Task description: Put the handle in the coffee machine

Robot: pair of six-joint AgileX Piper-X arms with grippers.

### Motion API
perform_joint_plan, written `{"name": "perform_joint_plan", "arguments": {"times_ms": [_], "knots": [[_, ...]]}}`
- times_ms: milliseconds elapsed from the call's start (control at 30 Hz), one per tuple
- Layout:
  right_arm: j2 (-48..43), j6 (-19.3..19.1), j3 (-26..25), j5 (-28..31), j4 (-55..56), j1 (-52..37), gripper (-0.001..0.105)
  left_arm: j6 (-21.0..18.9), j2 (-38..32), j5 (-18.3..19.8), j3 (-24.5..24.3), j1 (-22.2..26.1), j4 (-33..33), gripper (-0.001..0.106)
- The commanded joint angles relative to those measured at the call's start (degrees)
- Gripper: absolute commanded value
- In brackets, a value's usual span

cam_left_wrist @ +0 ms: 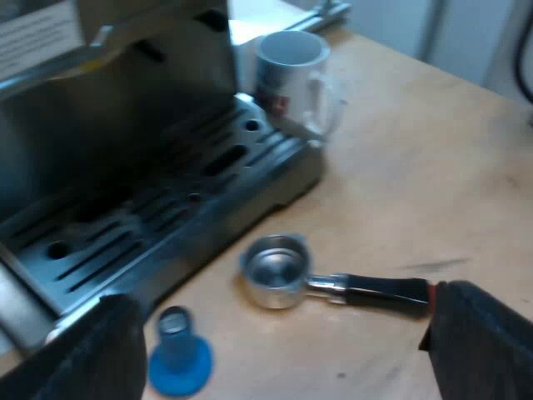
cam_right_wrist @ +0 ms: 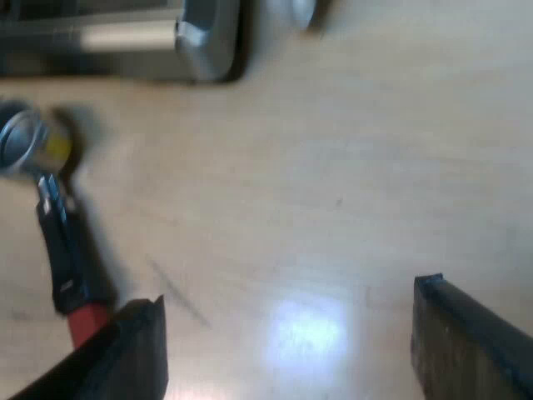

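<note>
Left wrist view
Left tool (cam_left_wrist: 283, 358): we see its two black fingers spread wide apart above the tabletop (cam_left_wrist: 433, 167), clamped on nothing.
Holder (cam_left_wrist: 331, 284): it lies loose on the tabletop just in front of the machine's drip tray. Its metal basket faces open side up at the end nearer the machine, and its dark handle points away. The red end sits just beside one finger of our left tool, and we cannot tell whether they touch.
Espresso machine (cam_left_wrist: 125, 108): its front and slotted drip tray (cam_left_wrist: 150, 225) face us, and the holder is not locked into it.
Tamper (cam_left_wrist: 179, 358): blue, it stands on its wide base on the tabletop, near the drip tray's front edge and near the holder's basket, apart from both.
Mug (cam_left_wrist: 291, 75): white and upright, just beside the drip tray's corner.

Right wrist view
Right tool (cam_right_wrist: 291, 350): its fingers are wide apart, with bare tabletop (cam_right_wrist: 333, 167) between them.
Holder (cam_right_wrist: 60, 242): it lies flat on the tabletop, basket end toward the machine, with the red end just beside one finger of our right tool.
Espresso machine (cam_right_wrist: 125, 42): we see a corner of its metal base beyond the holder, apart from the basket.
</note>
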Motion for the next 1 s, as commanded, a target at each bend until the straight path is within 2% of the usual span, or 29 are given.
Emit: {"name": "perform_joint_plan", "arguments": {"times_ms": [33,200,467,667,833,900,1000], "knots": [[3.71,-0.69,-2.88,-0.15,3.48,3.11,0.063,0.35,0.03,4.43,-0.58,-3.55,-0.19,0.071],[9.03,-0.04,-5.56,0.52,4.60,8.95,0.063,0.47,0.03,8.83,-0.58,-7.90,-0.19,0.071],[16.17,5.94,-6.62,6.49,4.06,20.72,0.063,0.47,1.91,8.96,-0.58,-13.34,0.65,0.071],[20.67,12.41,-6.62,9.12,0.86,30.01,0.063,0.83,8.01,8.61,-0.58,-14.30,2.21,0.071],[23.59,15.05,-6.62,10.57,-0.68,34.56,0.063,2.81,12.38,8.47,-0.20,-14.30,2.21,0.071],[25.65,15.20,-6.62,11.76,-0.78,37.21,0.060,3.49,14.79,8.06,0.89,-14.30,1.78,0.071],[29.29,15.20,-6.62,13.87,-1.98,40.81,0.042,3.49,16.38,8.06,2.48,-14.30,1.66,0.071]]}}
